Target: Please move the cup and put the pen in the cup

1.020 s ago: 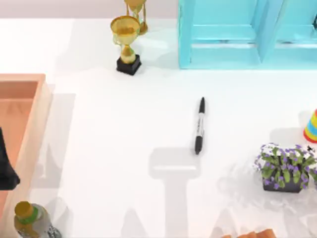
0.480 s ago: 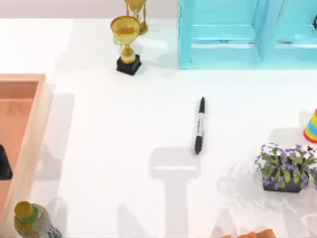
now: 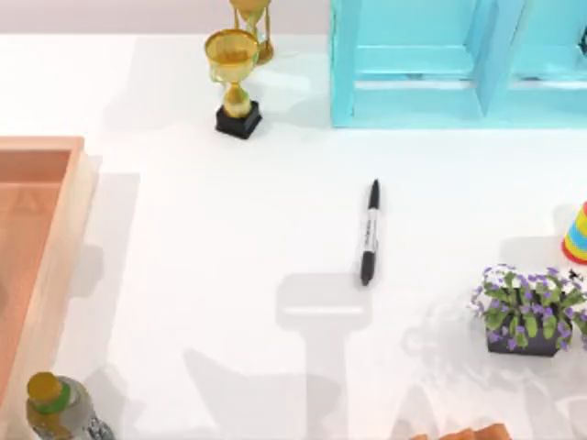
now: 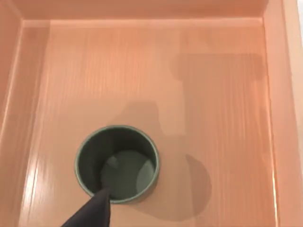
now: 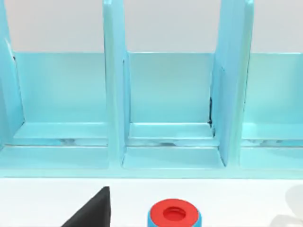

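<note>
In the left wrist view the left gripper's dark fingertip (image 4: 92, 213) hangs over the near rim of the cup (image 4: 117, 163), which stands upright on the floor of the wooden tray (image 4: 222, 109); whether this gripper is apart or together cannot be told. From above, the pen (image 3: 369, 233) lies flat at mid-worktop (image 3: 211, 238), well apart from the tray at the left edge. Farther back stand a gold trophy (image 3: 235, 82) and a turquoise shelf (image 3: 459, 64). The right arm faces that shelf, its gripper state unclear.

pen (image 3: 370, 233) mid-table, lying flat | trophy (image 3: 235, 82) far side | wooden tray (image 3: 37, 247) left edge
</note>
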Controlling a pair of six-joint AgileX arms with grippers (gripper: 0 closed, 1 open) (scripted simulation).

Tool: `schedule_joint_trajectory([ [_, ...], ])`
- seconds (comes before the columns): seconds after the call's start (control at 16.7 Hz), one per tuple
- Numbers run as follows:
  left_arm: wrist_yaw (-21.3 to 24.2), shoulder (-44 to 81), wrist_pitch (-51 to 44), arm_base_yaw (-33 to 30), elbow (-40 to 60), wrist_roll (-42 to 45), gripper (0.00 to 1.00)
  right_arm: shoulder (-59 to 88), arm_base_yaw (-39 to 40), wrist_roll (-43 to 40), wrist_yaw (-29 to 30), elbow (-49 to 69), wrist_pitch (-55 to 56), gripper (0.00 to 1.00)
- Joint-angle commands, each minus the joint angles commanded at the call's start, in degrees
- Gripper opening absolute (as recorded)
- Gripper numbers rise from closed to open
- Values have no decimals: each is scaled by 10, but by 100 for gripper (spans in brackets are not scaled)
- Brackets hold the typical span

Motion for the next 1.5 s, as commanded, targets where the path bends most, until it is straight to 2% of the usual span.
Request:
schedule_joint_trajectory([
  [0.42,1,306,-223,34,258,40,100,0,0,0,0,0,0,100],
  [0.72,1,445,-324,49,378,59,100,0,0,0,0,0,0,100],
  [1.26,1,479,-346,50,403,62,100,0,0,0,0,0,0,100],
  [1.5,1,493,-283,53,351,62,100,0,0,0,0,0,0,100],
])
